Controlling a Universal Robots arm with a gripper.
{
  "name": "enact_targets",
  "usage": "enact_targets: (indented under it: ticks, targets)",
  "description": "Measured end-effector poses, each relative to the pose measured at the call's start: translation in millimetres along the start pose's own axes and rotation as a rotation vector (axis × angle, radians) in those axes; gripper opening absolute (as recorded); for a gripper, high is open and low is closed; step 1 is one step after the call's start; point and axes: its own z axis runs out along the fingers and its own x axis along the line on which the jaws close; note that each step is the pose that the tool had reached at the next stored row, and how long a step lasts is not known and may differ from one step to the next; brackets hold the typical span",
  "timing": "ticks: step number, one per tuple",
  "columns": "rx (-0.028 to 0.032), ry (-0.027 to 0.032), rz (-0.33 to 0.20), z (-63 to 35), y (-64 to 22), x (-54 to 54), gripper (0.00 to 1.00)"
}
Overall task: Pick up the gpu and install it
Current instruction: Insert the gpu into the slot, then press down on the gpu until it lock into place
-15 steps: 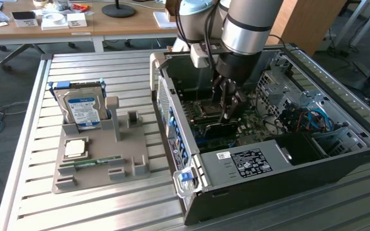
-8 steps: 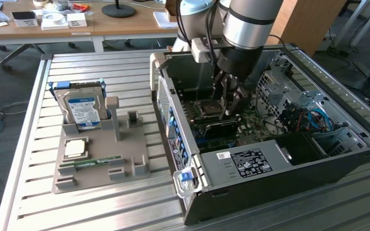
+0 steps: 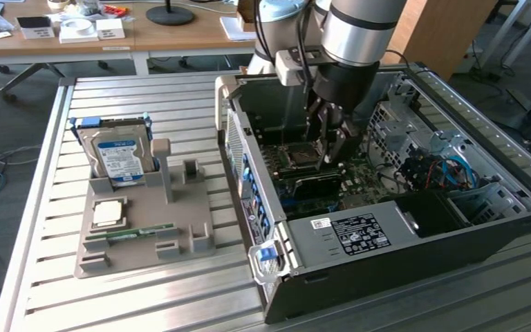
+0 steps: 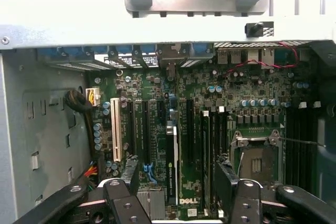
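The gpu [image 4: 171, 167] is a thin dark card seen edge-on, standing upright in a slot of the green motherboard [image 4: 152, 85]. In the exterior view the gpu [image 3: 317, 182] lies as a dark slab inside the open PC case [image 3: 450, 242]. My gripper [image 4: 177, 179] hangs just above it, open, with one black finger [image 4: 128, 174] on each side of the card and a gap to each. In the exterior view the gripper [image 3: 328, 153] reaches down into the case over the board. Nothing is held.
The CPU socket [image 4: 257, 163] sits close beside the far finger. A power supply [image 3: 358, 235] fills the case's near corner, with drive cages and blue cables [image 3: 450, 169] at the exterior view's right. A grey fixture [image 3: 141, 238] outside holds a hard drive [image 3: 118, 158] and RAM stick [image 3: 141, 233].
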Motion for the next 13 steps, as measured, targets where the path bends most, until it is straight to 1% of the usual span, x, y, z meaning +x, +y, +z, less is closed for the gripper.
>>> enact_targets:
  ticks: [13]
  targets:
    - [-0.0002, -0.0001, -0.006, -1.0, 0.0, 0.0, 0.69]
